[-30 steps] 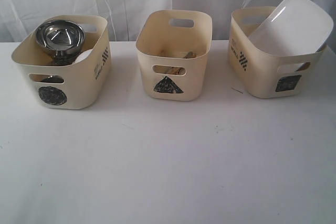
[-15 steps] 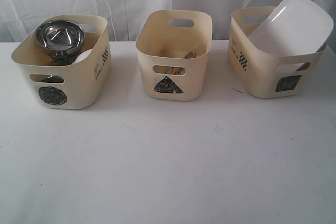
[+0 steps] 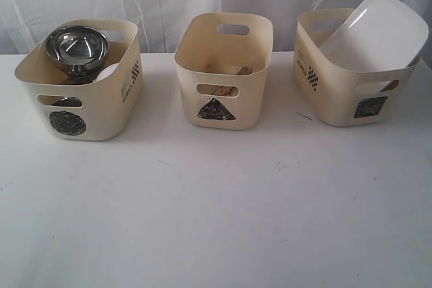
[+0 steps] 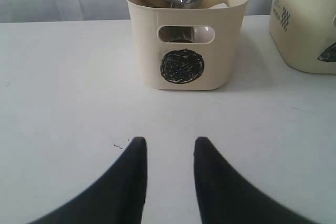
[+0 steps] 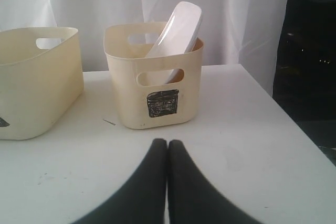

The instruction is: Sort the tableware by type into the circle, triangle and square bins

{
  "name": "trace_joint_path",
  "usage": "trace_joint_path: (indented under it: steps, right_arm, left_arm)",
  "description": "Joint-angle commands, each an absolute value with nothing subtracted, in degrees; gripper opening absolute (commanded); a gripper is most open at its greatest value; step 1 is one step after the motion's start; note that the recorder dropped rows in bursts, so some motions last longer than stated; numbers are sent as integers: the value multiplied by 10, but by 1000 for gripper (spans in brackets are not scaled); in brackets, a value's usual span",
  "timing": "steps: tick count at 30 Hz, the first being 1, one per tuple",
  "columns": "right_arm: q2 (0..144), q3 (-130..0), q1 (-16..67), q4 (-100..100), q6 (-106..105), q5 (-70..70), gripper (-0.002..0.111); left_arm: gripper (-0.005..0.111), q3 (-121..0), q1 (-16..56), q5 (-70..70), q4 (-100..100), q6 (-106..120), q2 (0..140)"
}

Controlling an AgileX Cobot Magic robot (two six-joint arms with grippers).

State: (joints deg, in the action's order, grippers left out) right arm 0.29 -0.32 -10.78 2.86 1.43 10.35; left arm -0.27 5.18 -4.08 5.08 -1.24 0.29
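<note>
Three cream bins stand in a row at the back of the table. The circle bin [image 3: 81, 102] on the left holds a steel bowl [image 3: 76, 46] stacked on top, with something white under it. Inside the triangle bin [image 3: 223, 82] in the middle lie wooden chopsticks [image 3: 226, 72] and other cutlery, mostly hidden. A large white square plate [image 3: 374, 32] leans out of the square bin [image 3: 337, 92] on the right. My left gripper [image 4: 168, 142] is open and empty, well short of the circle bin [image 4: 184, 45]. With nothing in it, my right gripper [image 5: 167, 144] is shut, short of the square bin [image 5: 157, 90].
A white curtain hangs behind the bins. The white table [image 3: 216, 214] stretches in front of them, with a few small dark specks. Its right edge [image 5: 294, 124] shows in the right wrist view, with dark space beyond it.
</note>
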Motion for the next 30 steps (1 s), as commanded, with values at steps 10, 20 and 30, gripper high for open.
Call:
trace_joint_path:
  steps: [10,20,30]
  right_arm:
    - [0,0,-106,30,13,102,0]
    - [0,0,-106,30,13,102,0]
    - [0,0,-106,30,13,102,0]
  left_arm:
    - [36,0,53,-43,55,-12,0]
    - [36,0,53,-43,55,-12,0]
    - [36,0,53,-43,55,-12,0]
